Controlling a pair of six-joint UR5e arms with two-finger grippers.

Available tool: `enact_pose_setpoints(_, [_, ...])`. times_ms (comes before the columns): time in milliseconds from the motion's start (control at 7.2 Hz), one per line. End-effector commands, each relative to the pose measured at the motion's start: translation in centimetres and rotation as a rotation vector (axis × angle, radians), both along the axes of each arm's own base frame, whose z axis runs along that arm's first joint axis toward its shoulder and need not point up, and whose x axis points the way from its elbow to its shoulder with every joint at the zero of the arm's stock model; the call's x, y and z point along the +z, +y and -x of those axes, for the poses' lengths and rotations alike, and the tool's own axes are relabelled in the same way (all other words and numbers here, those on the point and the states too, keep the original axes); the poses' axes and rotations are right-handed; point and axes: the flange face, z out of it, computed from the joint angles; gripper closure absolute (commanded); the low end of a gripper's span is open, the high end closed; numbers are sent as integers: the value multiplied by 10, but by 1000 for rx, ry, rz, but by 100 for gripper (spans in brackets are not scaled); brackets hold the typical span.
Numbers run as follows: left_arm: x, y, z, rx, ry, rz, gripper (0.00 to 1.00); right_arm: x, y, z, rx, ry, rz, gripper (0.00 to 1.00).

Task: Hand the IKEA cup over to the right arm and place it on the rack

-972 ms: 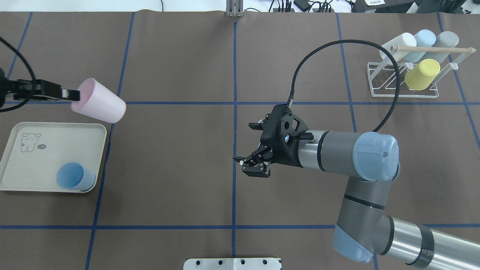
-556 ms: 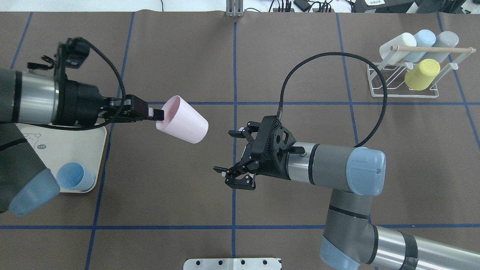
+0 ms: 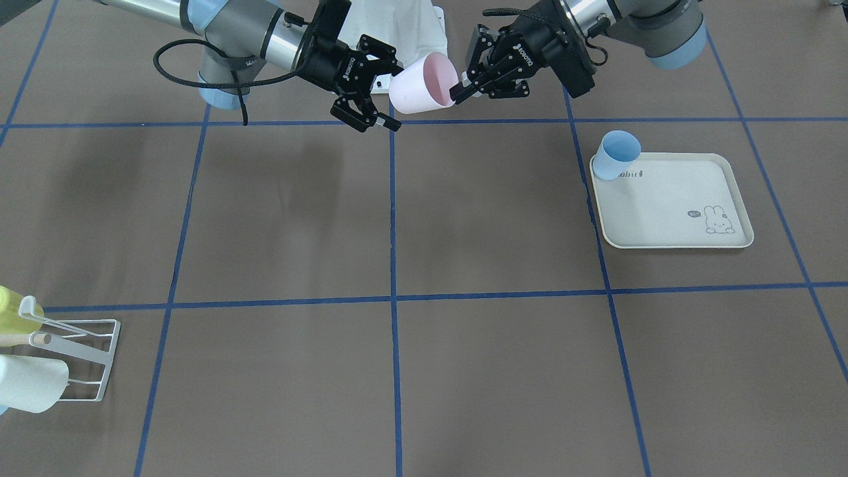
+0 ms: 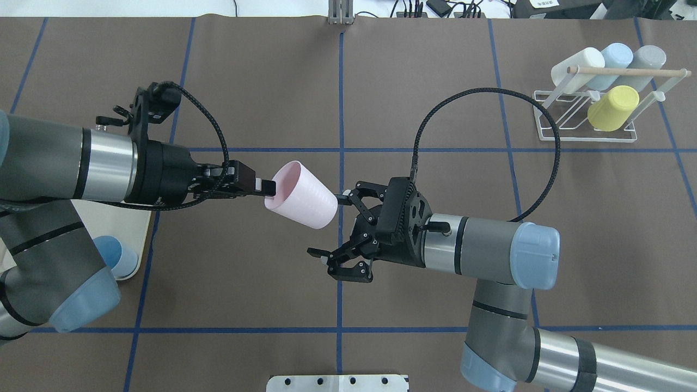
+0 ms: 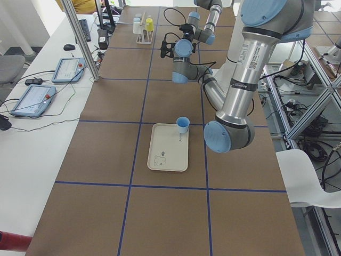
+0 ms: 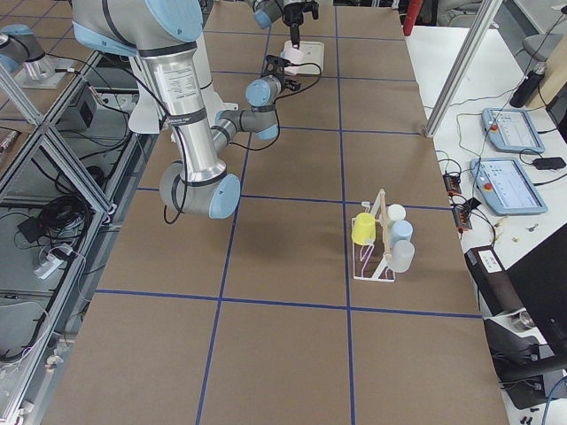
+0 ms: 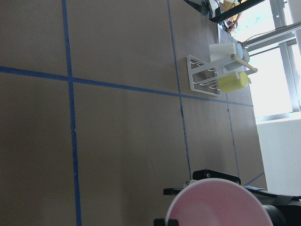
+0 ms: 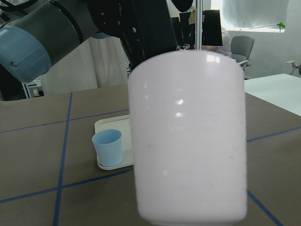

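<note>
— What has changed for you?
— Your left gripper, clamped on the rim of the pink IKEA cup, has carried it nearer the rack, though still well apart from it. Your right gripper has met it, wide open and empty. The handover looks next.

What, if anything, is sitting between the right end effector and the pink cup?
Nothing visible. The open right end effector faces the pink cup base-on across bare air; the left end effector grips the opposite rim.
</note>
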Motion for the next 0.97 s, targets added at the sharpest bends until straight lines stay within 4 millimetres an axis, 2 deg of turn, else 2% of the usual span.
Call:
enact_pose_setpoints(0, [1,9,-13,6,0,4,100,-2,1,0,-1,-8,-3,1])
enact_pose_setpoints(139, [3,15,-21,1,-3,9,100,-3,0,-1,1,-10,-4,1])
enact_pose_setpoints(417, [9,15,-25,1,-12,17,100,-4,1,-2,-1,-14,-4,1])
enact_pose_setpoints(556, [9,15,-25,1,-14,18,100,-5,1,-3,0,-17,-3,6])
enact_pose_setpoints(695, [10,15,-24,0,-15,17,100,-5,1,-4,0,-18,-5,17])
enact_pose_setpoints(834, [9,15,-24,0,-13,15,100,-6,1,-4,-1,-20,-3,50])
